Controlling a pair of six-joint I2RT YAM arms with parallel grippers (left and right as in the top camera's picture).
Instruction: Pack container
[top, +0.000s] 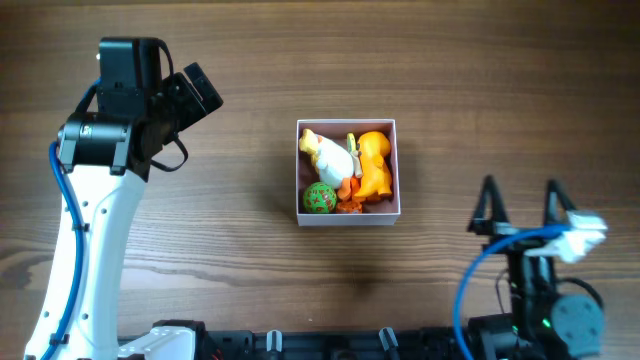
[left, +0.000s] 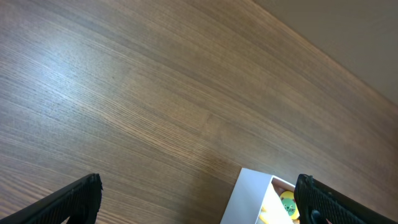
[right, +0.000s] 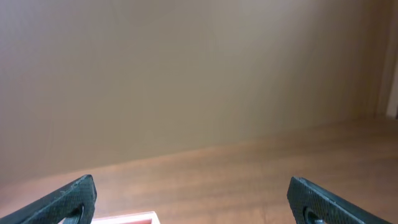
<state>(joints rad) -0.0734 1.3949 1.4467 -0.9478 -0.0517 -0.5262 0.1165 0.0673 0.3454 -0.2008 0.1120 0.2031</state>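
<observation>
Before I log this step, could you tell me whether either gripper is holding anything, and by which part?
Nothing: left gripper and right gripper are open, empty.

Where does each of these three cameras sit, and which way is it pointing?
Overhead: above the table, looking straight down at the container; left arm and right gripper show.
Left wrist: on the left arm, tilted down across the table toward the container's corner; left gripper open at the bottom.
Right wrist: behind the right gripper, facing nearly level toward a blank wall; gripper open below.
Shared: overhead and left wrist both see the container.
</observation>
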